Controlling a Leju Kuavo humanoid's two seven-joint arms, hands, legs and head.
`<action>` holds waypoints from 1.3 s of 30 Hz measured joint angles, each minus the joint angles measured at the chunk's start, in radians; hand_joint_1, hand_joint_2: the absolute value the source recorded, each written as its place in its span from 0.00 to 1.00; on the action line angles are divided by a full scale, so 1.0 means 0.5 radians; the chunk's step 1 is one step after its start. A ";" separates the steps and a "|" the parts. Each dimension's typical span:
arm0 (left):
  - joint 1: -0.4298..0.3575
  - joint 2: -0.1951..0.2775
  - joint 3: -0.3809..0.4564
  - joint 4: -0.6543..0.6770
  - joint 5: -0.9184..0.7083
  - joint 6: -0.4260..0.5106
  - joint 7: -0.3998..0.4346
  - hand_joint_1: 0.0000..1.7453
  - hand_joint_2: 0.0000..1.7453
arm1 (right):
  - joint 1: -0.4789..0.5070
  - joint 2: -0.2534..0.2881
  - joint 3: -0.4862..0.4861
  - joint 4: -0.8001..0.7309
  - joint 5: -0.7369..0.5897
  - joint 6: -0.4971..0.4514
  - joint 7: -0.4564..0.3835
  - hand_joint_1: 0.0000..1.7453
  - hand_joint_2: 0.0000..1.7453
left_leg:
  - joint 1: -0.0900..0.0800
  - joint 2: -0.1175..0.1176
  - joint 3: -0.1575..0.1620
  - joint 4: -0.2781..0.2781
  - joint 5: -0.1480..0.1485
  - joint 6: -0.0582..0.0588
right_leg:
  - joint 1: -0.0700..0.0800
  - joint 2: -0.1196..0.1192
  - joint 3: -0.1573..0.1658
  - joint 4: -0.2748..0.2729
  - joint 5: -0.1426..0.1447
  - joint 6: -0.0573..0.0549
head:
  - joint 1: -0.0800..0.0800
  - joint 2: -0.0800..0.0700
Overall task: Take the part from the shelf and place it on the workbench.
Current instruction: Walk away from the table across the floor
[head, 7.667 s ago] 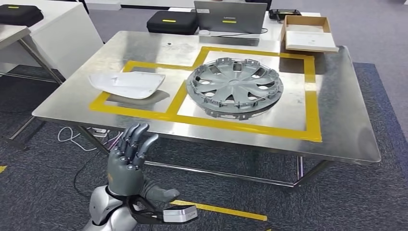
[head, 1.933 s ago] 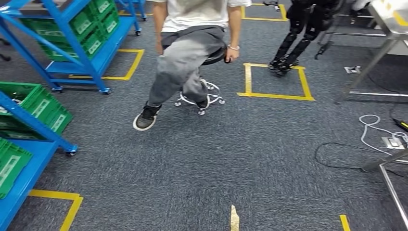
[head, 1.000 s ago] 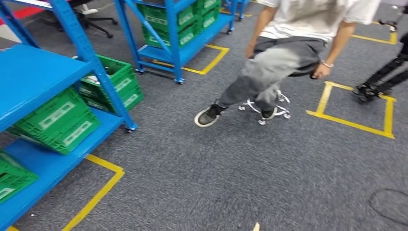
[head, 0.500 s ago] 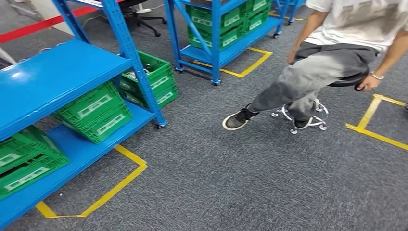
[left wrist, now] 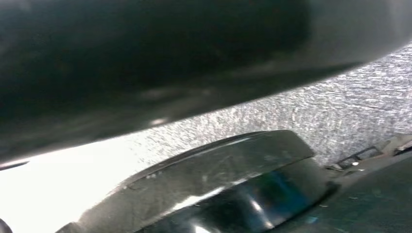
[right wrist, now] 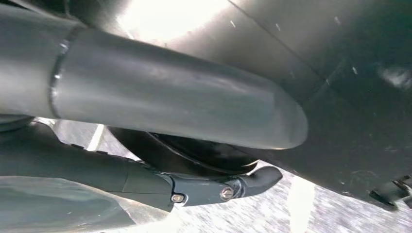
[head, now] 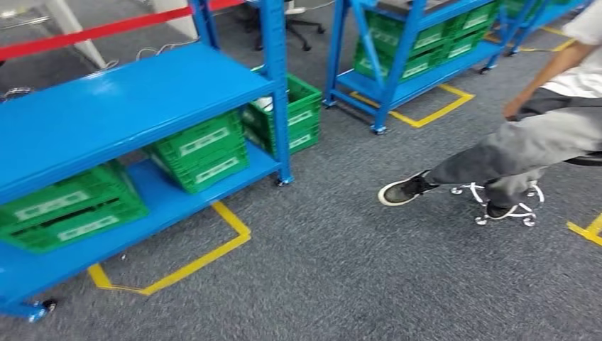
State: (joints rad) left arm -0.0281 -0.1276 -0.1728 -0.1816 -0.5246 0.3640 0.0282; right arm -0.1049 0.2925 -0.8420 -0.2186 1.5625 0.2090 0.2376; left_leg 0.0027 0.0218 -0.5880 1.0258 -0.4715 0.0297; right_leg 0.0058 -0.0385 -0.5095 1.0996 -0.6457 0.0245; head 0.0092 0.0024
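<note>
Several green crates [head: 202,149] with unreadable white labels on blue shelf [head: 128,106].

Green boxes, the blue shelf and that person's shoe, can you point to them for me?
green box [head: 202,149]: head view, on its front side with the white labels.
blue shelf [head: 121,106]: head view, on its bare top board.
shoe [head: 403,190]: head view, on its dark upper.
</note>
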 joint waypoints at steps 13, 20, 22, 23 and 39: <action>0.006 0.002 0.002 0.004 0.000 0.003 0.000 0.00 0.00 | -0.023 0.003 0.001 0.005 -0.012 0.005 -0.020 0.00 0.00 | 0.009 -0.258 -0.046 0.039 0.006 -0.086 | -0.043 0.189 -0.005 -0.155 0.189 -0.022 | 0.001 0.000; 0.002 0.002 0.004 0.005 -0.006 0.004 0.001 0.00 0.00 | -0.010 0.007 0.000 0.005 -0.016 0.006 -0.009 0.00 0.00 | 0.003 -0.053 -0.256 0.522 -0.166 -0.092 | -0.015 -0.027 0.025 -0.160 0.164 -0.072 | -0.026 0.000; 0.005 0.004 0.005 0.005 -0.006 0.004 0.001 0.00 0.00 | -0.005 0.007 0.000 0.005 -0.017 0.007 -0.011 0.00 0.00 | -0.016 0.006 -0.136 0.290 -0.041 -0.055 | -0.002 -0.074 0.039 -0.162 0.148 -0.073 | -0.025 0.000; 0.002 0.005 0.006 0.005 -0.006 0.005 0.001 0.00 0.00 | -0.001 0.007 0.000 0.005 -0.018 0.007 -0.014 0.00 0.00 | -0.031 0.052 -0.077 0.174 -0.005 -0.035 | 0.007 -0.097 0.044 -0.162 0.137 -0.069 | -0.025 0.000; -0.008 -0.003 0.009 0.006 -0.005 0.008 0.001 0.00 0.00 | -0.019 -0.002 -0.001 0.003 -0.027 0.010 -0.043 0.00 0.00 | -0.005 -0.247 -0.001 0.017 0.001 -0.016 | -0.032 0.220 -0.051 -0.098 0.192 0.027 | 0.004 0.000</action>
State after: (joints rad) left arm -0.0319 -0.1293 -0.1682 -0.1785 -0.5271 0.3681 0.0286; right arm -0.1142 0.2915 -0.8423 -0.2172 1.5492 0.2140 0.2163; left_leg 0.0001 -0.1015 -0.5883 1.0342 -0.4711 0.0220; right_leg -0.0102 0.0713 -0.5349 1.0505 -0.5499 0.0381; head 0.0111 0.0023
